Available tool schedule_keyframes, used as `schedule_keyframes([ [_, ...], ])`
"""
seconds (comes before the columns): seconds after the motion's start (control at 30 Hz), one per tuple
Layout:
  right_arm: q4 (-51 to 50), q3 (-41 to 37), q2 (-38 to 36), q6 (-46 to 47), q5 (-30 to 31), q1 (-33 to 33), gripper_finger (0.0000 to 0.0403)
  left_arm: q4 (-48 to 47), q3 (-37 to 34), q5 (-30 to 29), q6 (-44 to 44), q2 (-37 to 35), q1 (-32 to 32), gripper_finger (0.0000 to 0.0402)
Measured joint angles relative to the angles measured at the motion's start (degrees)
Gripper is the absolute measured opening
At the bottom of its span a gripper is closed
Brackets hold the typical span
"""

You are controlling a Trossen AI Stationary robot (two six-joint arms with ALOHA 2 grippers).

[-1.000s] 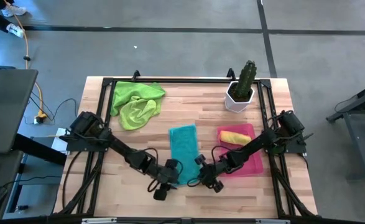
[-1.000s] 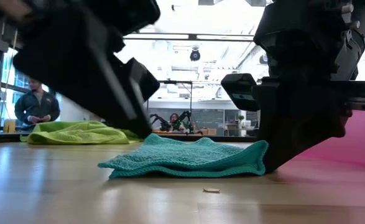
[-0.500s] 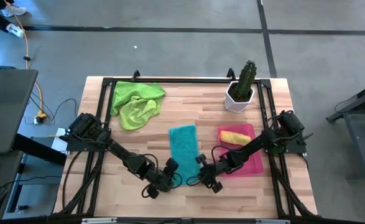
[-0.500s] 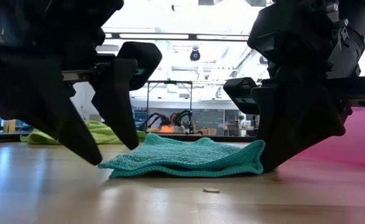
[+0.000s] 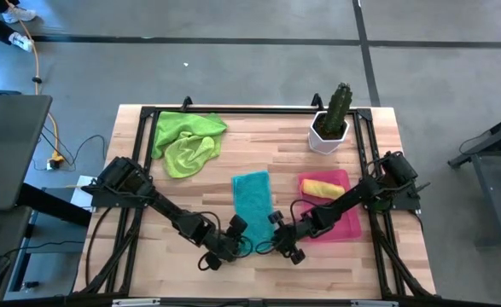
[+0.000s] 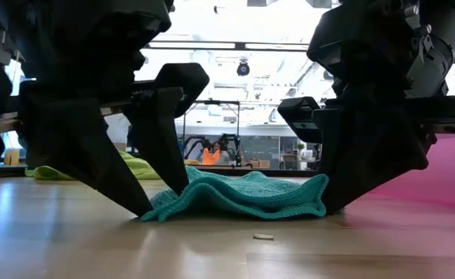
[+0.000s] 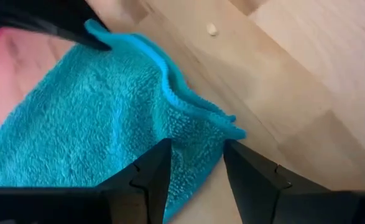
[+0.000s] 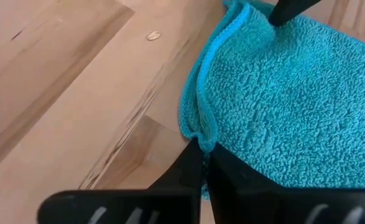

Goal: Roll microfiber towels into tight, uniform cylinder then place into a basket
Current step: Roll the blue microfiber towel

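Since the earlier frames the left gripper [image 6: 161, 203] has slid in toward the teal towel [image 5: 253, 198], pushing that towel's near left corner up into a small bunched fold, where before the edge lay flatter and stretched farther out along the bench [image 5: 259, 145]. Its 2 fingers [image 7: 150, 180] now stand apart, straddling that corner at about 7 o'clock of the towel. The right gripper [image 8: 201, 163] sits at the near right corner, about 5 o'clock of the towel, its fingers pressed together and pinching the hem of the teal towel. Seen from above, the towel is a long narrow rectangle at the bench's centre, running from 12 to 6 o'clock, flat over most of its length; from table height its near end is rumpled into low ridges between the 2 grippers. The pile is a looped terry, and the doubled hem at the near edge shows 2 layers. At about 3 o'clock of the teal towel lies the basket [image 5: 349, 223], with a rolled yellow towel [image 5: 321, 187] in its far end. The lime green towel lies crumpled toward 10 o'clock on the bench, and a white pot with a cactus [image 5: 331, 120] stands toward 1 o'clock.
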Motion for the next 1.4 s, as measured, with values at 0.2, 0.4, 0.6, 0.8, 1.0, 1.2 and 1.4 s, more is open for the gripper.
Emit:
schedule_keyframes([
  [0.2, -0.3, 0.0, 0.0, 0.8, -0.1, 0.0, 0.0001, 1.0, -0.2, 3.4, -12.7, 0.1, 0.2, 0.0121],
  [0.4, 0.0, 0.0, 0.0, 0.9, 0.0, 0.0, 0.0, 0.9, -0.2, 7.0, -22.9, 0.2, 0.4, 0.0058],
  [0.6, 0.8, 0.0, 0.0, 2.7, -0.3, -0.3, 0.0, 1.4, -0.3, 10.7, -30.1, -1.0, 0.3, 0.0005],
  [0.8, 3.0, -0.1, 0.2, 10.8, -5.9, -3.5, 0.0, -0.1, -0.6, 11.6, -34.9, -4.3, 0.3, 0.001],
  [1.0, 8.1, -0.1, 0.2, 25.1, -15.1, -8.5, 0.0, -0.8, -0.6, 12.0, -45.5, -7.2, 0.1, 0.0004],
  [1.2, 9.8, -0.1, 0.2, 35.1, -21.9, -10.4, 0.0, -4.0, -0.5, 11.2, -51.2, -9.7, 0.2, 0.0004],
  [1.4, 12.5, 0.0, 0.1, 44.9, -22.8, -11.0, 0.0, -13.0, -0.5, 10.3, -60.7, -10.8, 1.7, 0.0004],
])
